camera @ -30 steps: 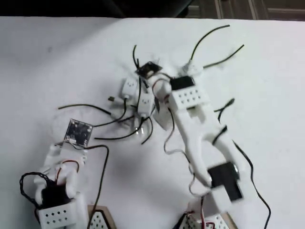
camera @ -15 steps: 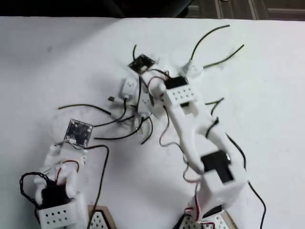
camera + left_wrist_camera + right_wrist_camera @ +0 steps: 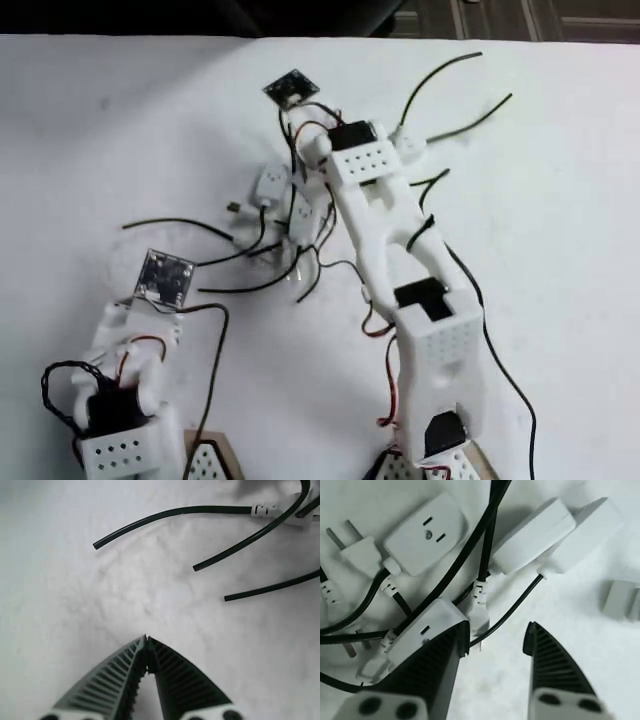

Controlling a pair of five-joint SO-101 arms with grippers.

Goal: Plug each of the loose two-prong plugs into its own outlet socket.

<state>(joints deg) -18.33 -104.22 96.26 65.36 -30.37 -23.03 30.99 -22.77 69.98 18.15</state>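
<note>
As the loose plugs [image 3: 362,555] and sockets [image 3: 425,535] lie tangled on the desk [image 3: 100,120], the right gripper [image 3: 497,630] is held spread just over them, seemingly for a pick, while the left gripper [image 3: 146,647] is parked pressed together, well apart.

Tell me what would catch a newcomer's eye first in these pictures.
First comes the tangle of white sockets, two-prong plugs and black cords in the middle of the table. The right arm stretches across it, with the right gripper open over the pile. Toward the near left side of the table, the left gripper is shut over bare tabletop beside loose cord ends.
</note>
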